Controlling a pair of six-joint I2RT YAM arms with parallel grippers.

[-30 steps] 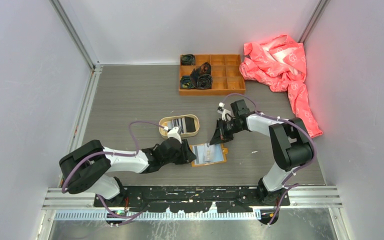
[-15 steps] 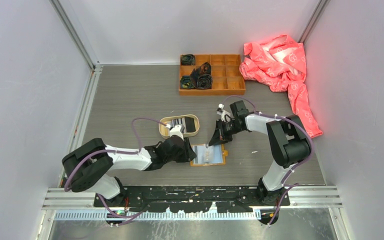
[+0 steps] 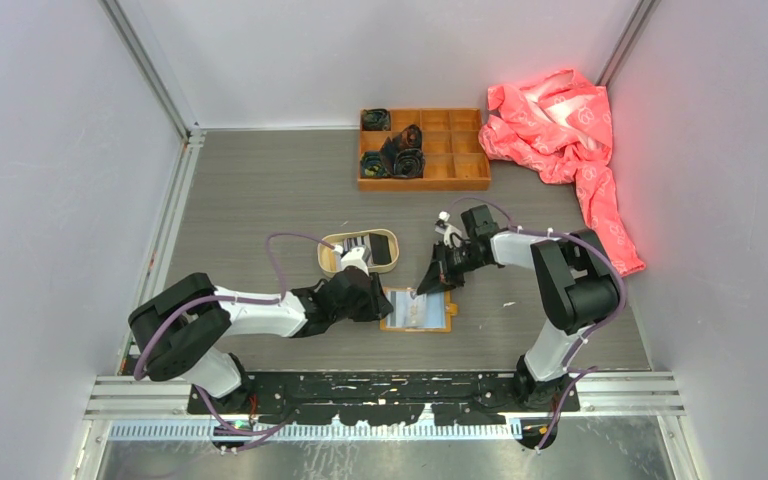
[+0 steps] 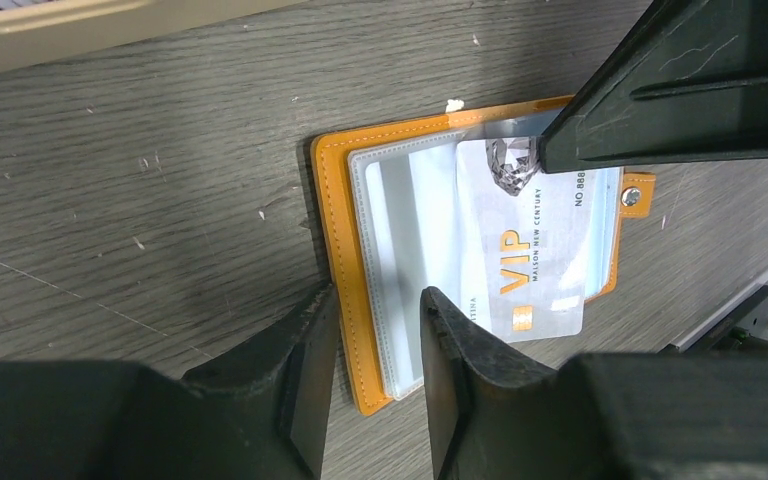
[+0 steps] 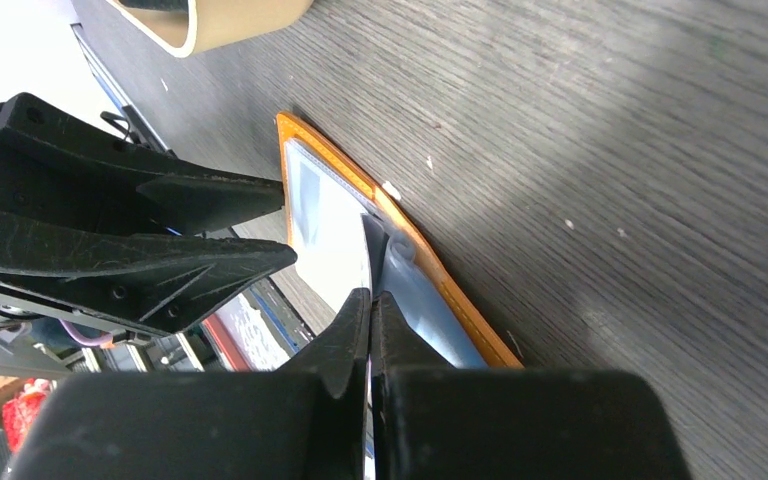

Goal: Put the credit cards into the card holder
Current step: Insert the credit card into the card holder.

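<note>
Near centre of the grey wood-grain surface [image 3: 260,190], the card holder [image 3: 417,311] lies open and flat, orange border out, clear sleeves up.

Left gripper [image 4: 375,335] comes in low from the left. Jaws are a narrow gap apart with nothing pinched between them, tips over the holder's left border, and the orange edge shows in the gap. Can't tell if the tips press on it.

Right gripper [image 5: 371,300] reaches down from the far right to the holder's far edge. Jaws are closed tight on one corner of a credit card [image 4: 520,250]. The card is white-grey with a gold "VIP" print and a diamond graphic. It lies across the holder's right half, with part of it under the clear sleeve and its far end at the holder's far edge. In the right wrist view the card is edge-on, just a thin sliver between the fingers, tilted down onto the sleeve.

The two grippers are close but apart, one at each side of the holder.

Just beyond the left gripper sits an oval tan tray [image 3: 329,262] with more cards [image 3: 358,243] inside, striped white and dark.

Further back, near the far wall, is an orange compartment box [image 3: 455,165] with dark rolled items in its left cells. To its right a pink cloth [image 3: 555,125] is bunched in the far right corner and trails toward the near side.
</note>
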